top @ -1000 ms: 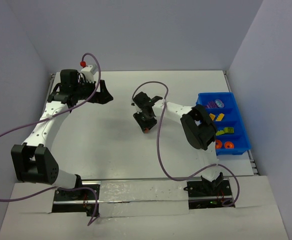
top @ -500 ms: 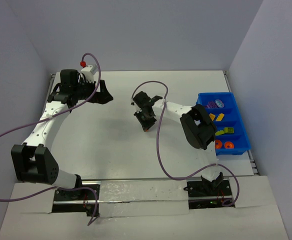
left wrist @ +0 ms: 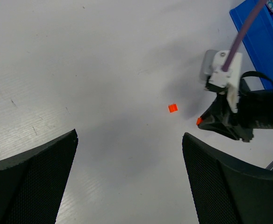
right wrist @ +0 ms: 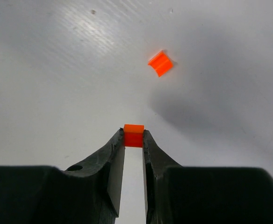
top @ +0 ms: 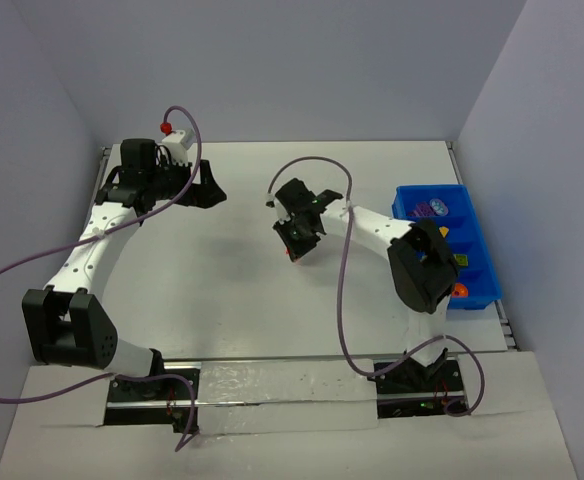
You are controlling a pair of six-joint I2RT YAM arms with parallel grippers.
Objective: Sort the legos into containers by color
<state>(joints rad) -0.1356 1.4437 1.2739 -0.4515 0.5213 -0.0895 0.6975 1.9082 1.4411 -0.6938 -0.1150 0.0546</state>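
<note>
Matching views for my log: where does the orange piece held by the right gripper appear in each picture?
Top external: orange piece near centre, a tiny speck.
Left wrist: right of middle.
Right wrist: lower centre.
Shared landmark: the right gripper, shut on it in every view.

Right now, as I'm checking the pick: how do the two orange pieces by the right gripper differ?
The held orange piece is pinched between the fingertips of the right gripper, while the loose orange piece lies free on the table. In the right wrist view, the held orange piece faces the camera squarely and the loose orange piece sits at an angle, showing a grooved face. Both are tiny and bright orange.
</note>
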